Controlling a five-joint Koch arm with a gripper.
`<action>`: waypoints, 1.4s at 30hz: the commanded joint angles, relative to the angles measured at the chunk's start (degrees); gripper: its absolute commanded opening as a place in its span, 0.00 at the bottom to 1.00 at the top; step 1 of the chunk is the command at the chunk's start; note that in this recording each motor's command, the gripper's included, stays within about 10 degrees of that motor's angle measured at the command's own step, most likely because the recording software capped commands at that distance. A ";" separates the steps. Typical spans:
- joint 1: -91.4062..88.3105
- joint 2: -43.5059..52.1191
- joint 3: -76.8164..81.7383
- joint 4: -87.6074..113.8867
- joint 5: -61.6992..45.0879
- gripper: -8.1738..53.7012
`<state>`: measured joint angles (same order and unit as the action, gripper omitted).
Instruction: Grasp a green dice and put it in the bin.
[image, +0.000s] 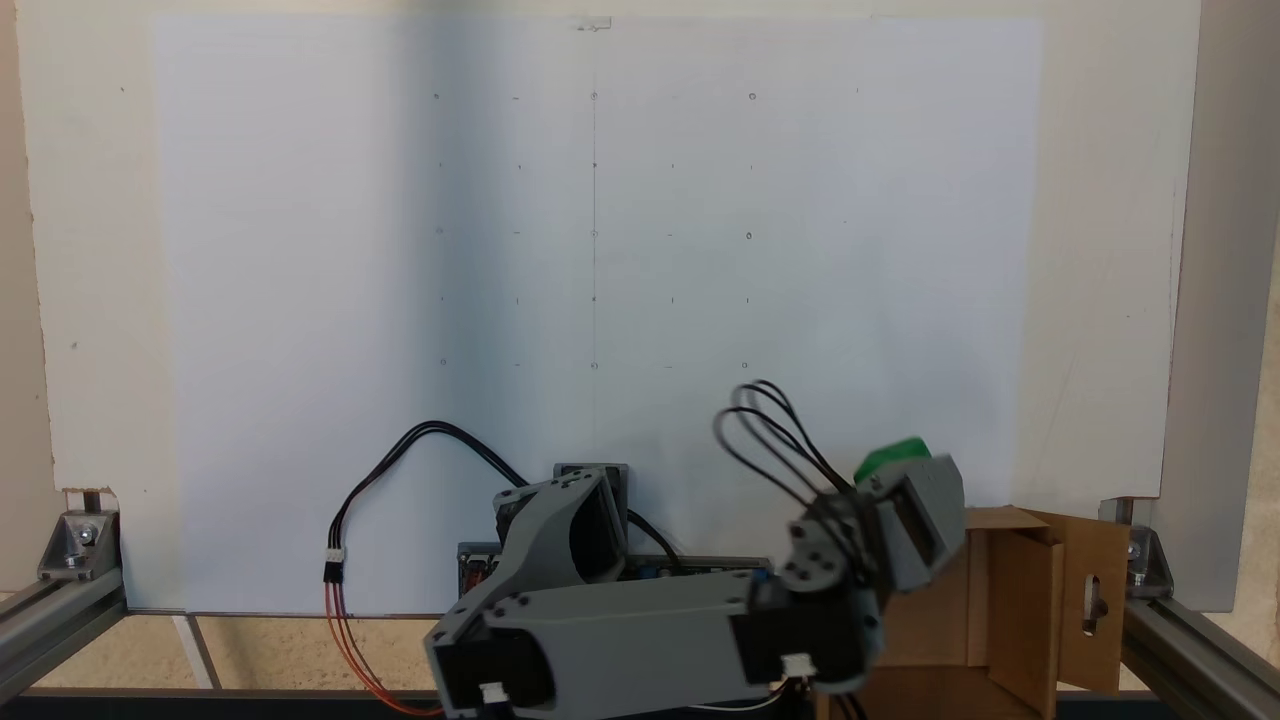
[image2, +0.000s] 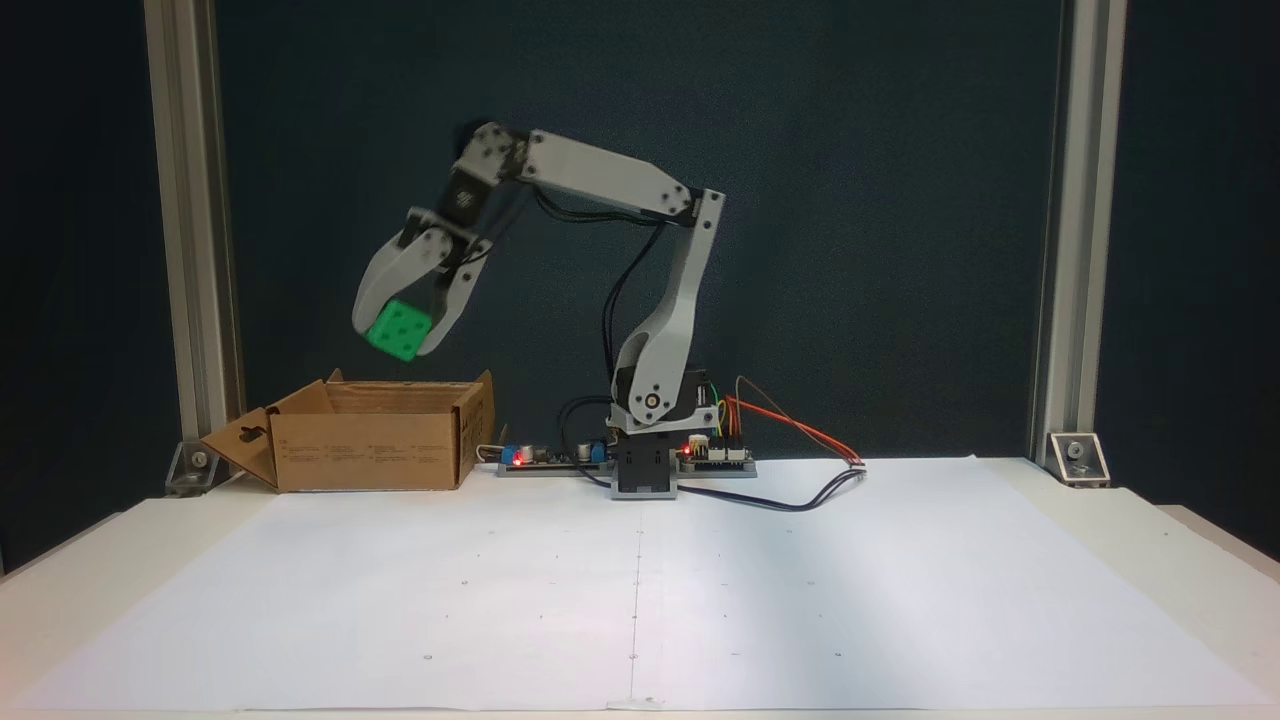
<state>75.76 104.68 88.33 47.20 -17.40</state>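
Looking across the table in a fixed view, I have the gripper (image2: 402, 335) clamped on the green dice (image2: 399, 330), one jaw against each side of it, raised in the air higher than the bin (image2: 370, 450) but not yet over its opening. The cardboard bin sits at the left of that view, beside the arm's base (image2: 645, 470), with a slotted flap (image2: 245, 445) folded outward. I judge the grasp and lift done and the carry close to finished; what is left is to bring the dice over the opening and then part the jaws. The dice hangs tilted, one corner lowest, with a face of about five pips turned toward this camera; as a cube it has no long axis to speak of. Turning to the fixed view from above and behind the arm, I see only a green edge of the dice (image: 893, 458) peeking past the grey gripper body, just up the picture from the bin (image: 1010, 600) at the lower right. The jaws are hidden here, so this view tells me nothing more about the grip. The marked white sheet (image: 600, 250) carries no other item.
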 joint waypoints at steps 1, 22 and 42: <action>4.13 -2.11 -3.87 -0.18 -6.15 0.32; 25.93 -13.27 -3.43 -0.18 -14.06 0.32; 28.12 -18.72 -3.52 -8.88 -14.59 0.71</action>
<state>103.18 85.78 88.33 39.02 -27.86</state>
